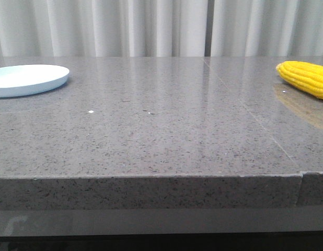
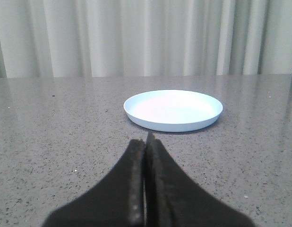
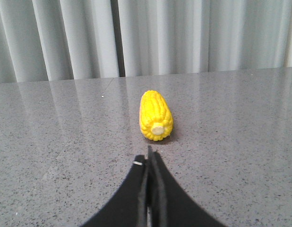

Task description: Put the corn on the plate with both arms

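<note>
Your left gripper has its two black fingers pressed together, with only a hairline seam between them and nothing held. It sits well above the grey speckled table, its tips aimed at the plate. The plate lies just ahead of the fingertips, apart from them, flat on the table with its shallow bowl facing up.

Your right gripper is likewise clamped together on nothing, fingers meeting along a thin line. It points at the corn, which lies on its side on the table a little ahead of the tips, not touching them. The pale stub end of the cob faces the gripper.

In the front view, neither arm is visible. You will find the plate at the far left of the table and the corn at the far right, partly cut off by the frame edge; the two are well apart. Pale pleated curtains hang behind the table.
</note>
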`<state>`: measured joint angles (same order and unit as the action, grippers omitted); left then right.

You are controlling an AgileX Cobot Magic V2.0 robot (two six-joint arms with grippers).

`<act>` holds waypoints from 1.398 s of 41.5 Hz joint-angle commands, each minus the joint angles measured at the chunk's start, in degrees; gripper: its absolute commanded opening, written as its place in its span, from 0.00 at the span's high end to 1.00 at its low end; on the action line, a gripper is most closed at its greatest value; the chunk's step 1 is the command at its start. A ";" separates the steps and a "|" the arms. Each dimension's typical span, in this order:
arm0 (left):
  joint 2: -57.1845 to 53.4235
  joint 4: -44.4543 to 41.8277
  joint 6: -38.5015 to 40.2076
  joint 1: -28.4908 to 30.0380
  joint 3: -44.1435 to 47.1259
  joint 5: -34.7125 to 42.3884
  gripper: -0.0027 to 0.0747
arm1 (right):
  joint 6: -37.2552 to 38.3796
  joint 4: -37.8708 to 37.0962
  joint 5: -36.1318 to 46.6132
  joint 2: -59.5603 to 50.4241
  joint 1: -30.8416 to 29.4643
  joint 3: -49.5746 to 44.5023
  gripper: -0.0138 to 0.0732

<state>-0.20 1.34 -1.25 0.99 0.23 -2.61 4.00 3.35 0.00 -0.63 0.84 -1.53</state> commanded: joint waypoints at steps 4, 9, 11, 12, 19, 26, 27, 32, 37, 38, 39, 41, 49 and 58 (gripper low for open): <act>-1.07 0.29 0.54 0.06 0.19 4.42 0.99 | -0.13 -0.15 4.95 -0.68 -0.27 0.90 0.92; -1.07 0.29 0.54 0.06 0.19 4.42 0.99 | -0.13 -0.15 4.95 -0.68 -0.27 0.90 0.92; -1.07 0.29 0.54 0.06 0.19 4.42 0.99 | -0.13 -0.15 4.95 -0.68 -0.27 0.90 0.92; -1.07 0.29 0.54 0.06 0.19 4.42 0.99 | -0.13 -0.15 4.95 -0.68 -0.27 0.90 0.92; -1.07 0.29 0.54 0.06 0.19 4.42 0.99 | -0.13 -0.15 4.95 -0.68 -0.27 0.90 0.92; -1.07 0.29 0.54 0.06 0.19 4.42 0.99 | -0.13 -0.15 5.02 -0.68 -0.27 0.90 0.92; -1.07 0.29 0.54 0.06 0.19 4.42 0.99 | -0.13 -0.15 5.07 -0.68 -0.27 0.90 0.92; -1.07 0.29 0.54 0.06 0.19 4.42 0.99 | -0.13 -0.15 5.09 -0.68 -0.27 0.90 0.92; -1.07 0.29 0.54 0.06 -0.10 7.01 0.99 | -0.13 -0.10 5.70 -0.68 -0.27 1.20 0.92; -1.07 0.29 0.54 0.06 -0.30 7.55 0.99 | -0.13 -0.10 5.70 -0.68 -0.27 1.42 0.92; -1.07 0.29 0.54 0.06 -0.67 8.22 0.99 | -0.13 -0.10 5.57 -0.68 -0.27 2.02 0.92; -1.07 0.29 0.54 0.06 -1.73 8.82 0.99 | -0.13 -0.10 4.97 -0.68 -0.27 3.10 0.92; -0.96 0.29 0.54 0.06 -10.62 5.84 0.99 | -0.13 -0.15 -4.59 -0.64 -0.27 12.74 0.92; 3.38 0.29 0.54 0.06 -24.81 -6.70 0.99 | -0.27 -0.30 -14.83 3.65 -0.27 24.85 0.92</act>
<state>0.38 1.34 -1.25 0.99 -18.84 -8.90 4.00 3.35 -15.40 -0.03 0.84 18.15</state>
